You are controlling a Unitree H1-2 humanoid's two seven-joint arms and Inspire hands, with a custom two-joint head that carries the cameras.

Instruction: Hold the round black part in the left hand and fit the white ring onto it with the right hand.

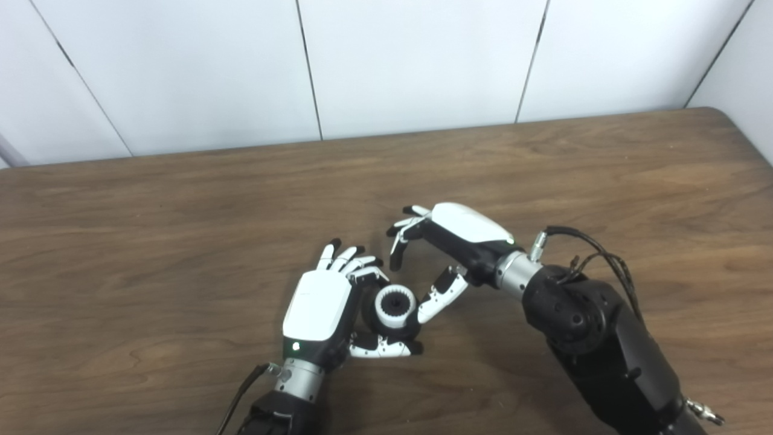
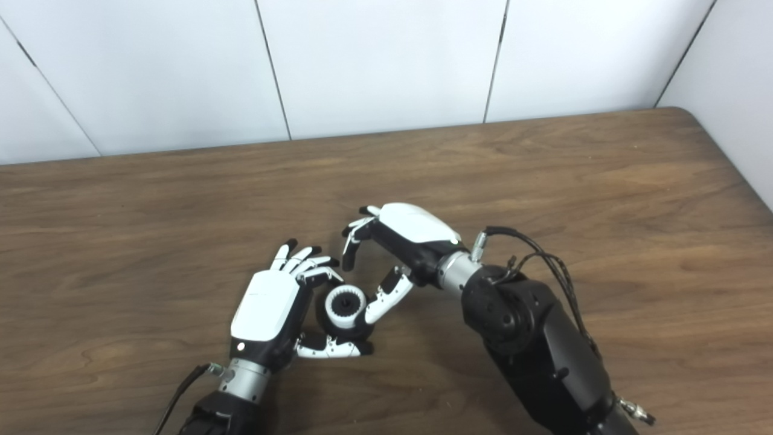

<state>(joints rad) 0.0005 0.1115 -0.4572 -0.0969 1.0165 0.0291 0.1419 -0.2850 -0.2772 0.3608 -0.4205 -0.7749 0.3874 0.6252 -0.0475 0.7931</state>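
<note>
We see the left hand point(image 1: 317, 308) gripping the black part point(image 1: 386, 329) (white ring point(image 1: 395, 306) seated on top); right hand point(image 1: 450, 241) open, thumb beside it.

Both head cams sit side by side, looking down and forward at the wooden table point(image 1: 181, 199) from fairly close. White wall point(image 2: 374, 60) is at 12 o'clock, arms enter from 6. Right eye view's just shifted slightly; they overlap almost entirely.

Each robot hand, left point(image 1: 318, 305) and right point(image 1: 454, 238), has a glossy white back shell, black palm and white fingers tipped black. Silver wrist cuffs join bulky black forearms (black cables loop behind the right wrist); a green light glows beside the left cuff.
</note>
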